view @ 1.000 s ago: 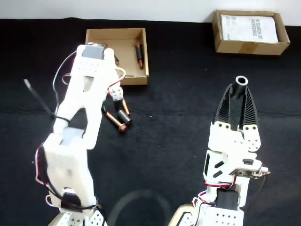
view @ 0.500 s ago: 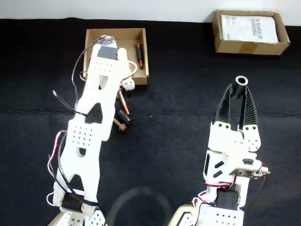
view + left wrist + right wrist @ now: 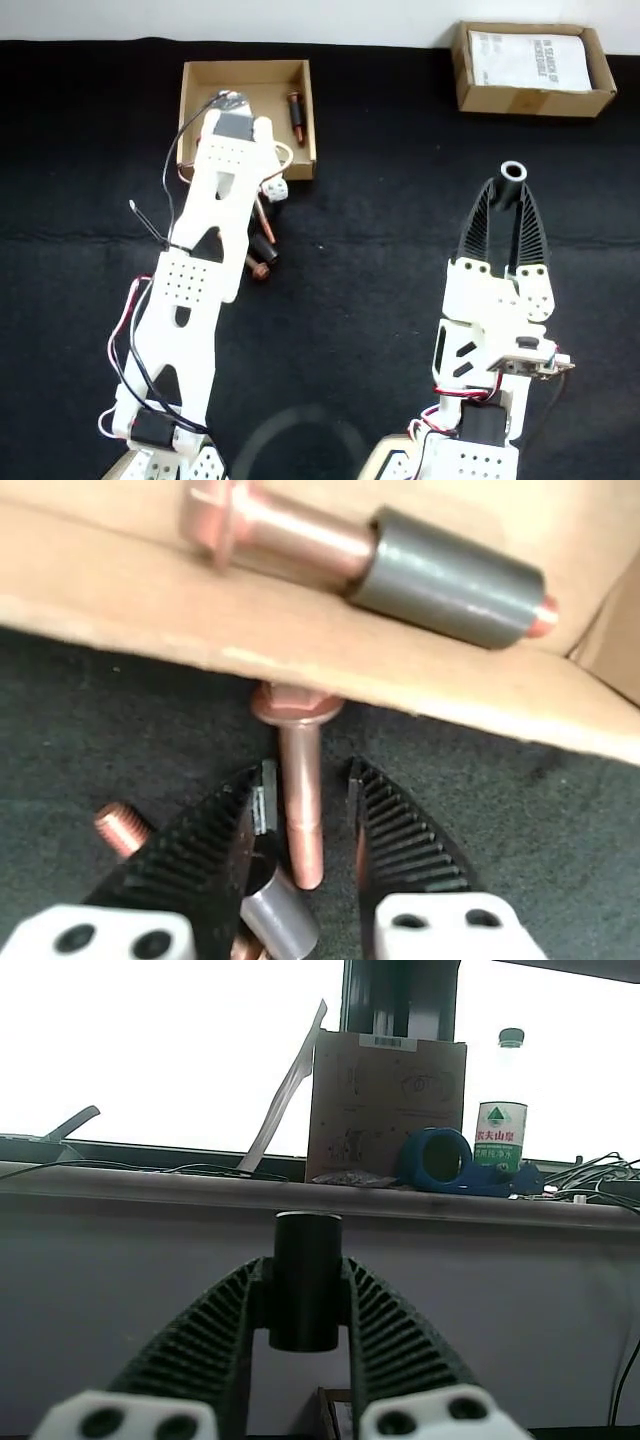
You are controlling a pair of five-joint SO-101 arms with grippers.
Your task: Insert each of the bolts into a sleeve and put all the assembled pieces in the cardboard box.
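On black cloth (image 3: pixel 380 250), the bolt (image 3: pixel 300 810) lies head-first against the cardboard box (image 3: pixel 120 600) wall.

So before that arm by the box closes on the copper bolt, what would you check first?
1. Left gripper open, with a finger on each side of the bolt: ok.
2. Bolt lies flat on the black mat, not yet in any sleeve: ok.
3. Room around the fingers: not ok. A loose sleeve and a second bolt lie close beside one finger.
4. Bolt head clear of the cardboard box wall: cannot tell.
5. Right gripper shut on the held sleeve, open end up: ok.
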